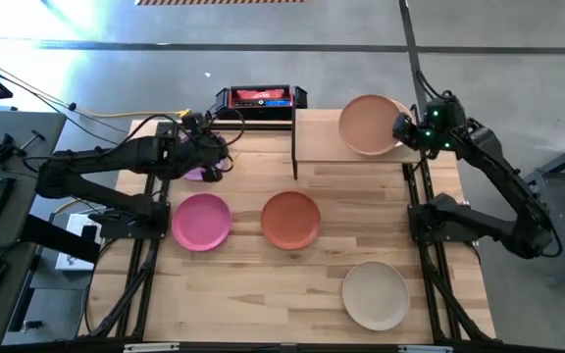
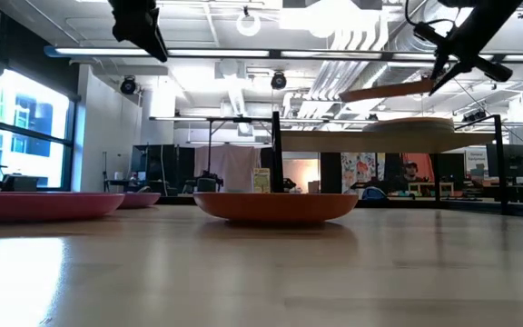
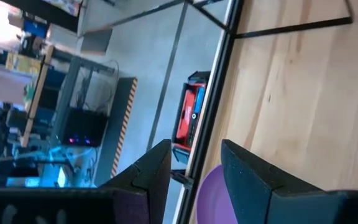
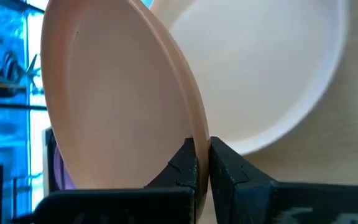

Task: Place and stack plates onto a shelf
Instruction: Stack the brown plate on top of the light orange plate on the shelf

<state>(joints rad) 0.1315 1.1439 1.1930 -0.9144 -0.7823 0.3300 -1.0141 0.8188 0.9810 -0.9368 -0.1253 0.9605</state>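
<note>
Slatted wooden tabletop (image 1: 302,284) — concrete floor (image 1: 518,59)

I can read no text, label or number anywhere: the red-and-black box (image 1: 260,97) just past the far edge of my worktop (image 1: 292,294) carries pale markings too small to make out, and the posters in the room behind are blurred.

A plate (image 1: 371,124) hangs tilted over another on the shelf (image 1: 317,137).
</note>
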